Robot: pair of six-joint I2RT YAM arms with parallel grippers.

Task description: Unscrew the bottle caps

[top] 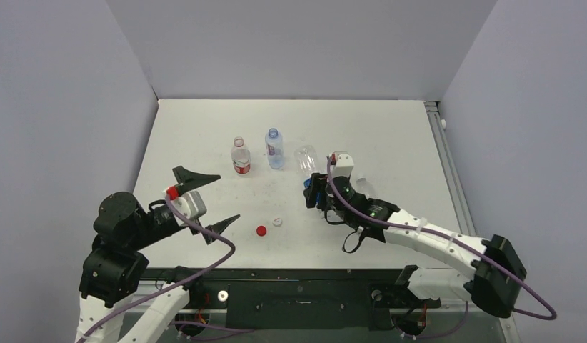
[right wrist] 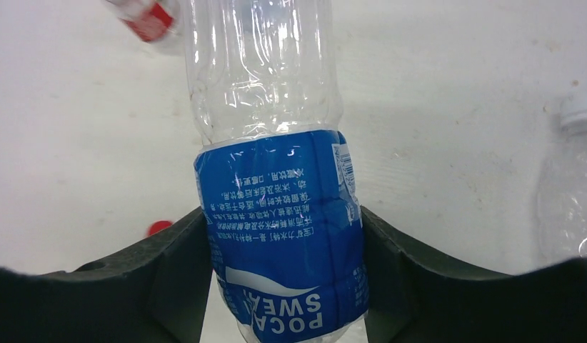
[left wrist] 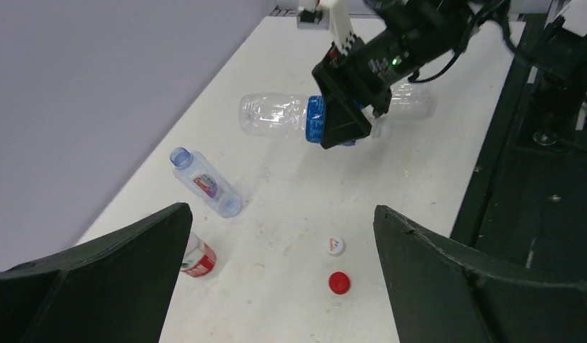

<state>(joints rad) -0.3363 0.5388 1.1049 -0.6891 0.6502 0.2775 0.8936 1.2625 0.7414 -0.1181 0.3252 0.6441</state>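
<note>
A red cap [top: 261,230] and a white cap [top: 277,221] lie loose on the table, also in the left wrist view: red cap [left wrist: 339,283], white cap [left wrist: 335,246]. A blue cap [top: 273,133] sits on the standing pale-blue-label bottle [top: 275,151]. My right gripper [top: 315,191] is shut on the blue-label bottle [right wrist: 283,236], which is held tilted above the table; its mouth is hidden. A white cap [right wrist: 580,113] sits on an unlabelled bottle [right wrist: 570,204] at the right. My left gripper [top: 228,196] is open and empty, just left of the loose caps.
A red-label bottle [top: 240,158] stands left of the pale-blue one, with no cap on it. The unlabelled bottle [top: 363,187] lies right of my right gripper. Grey walls enclose the table's left, back and right.
</note>
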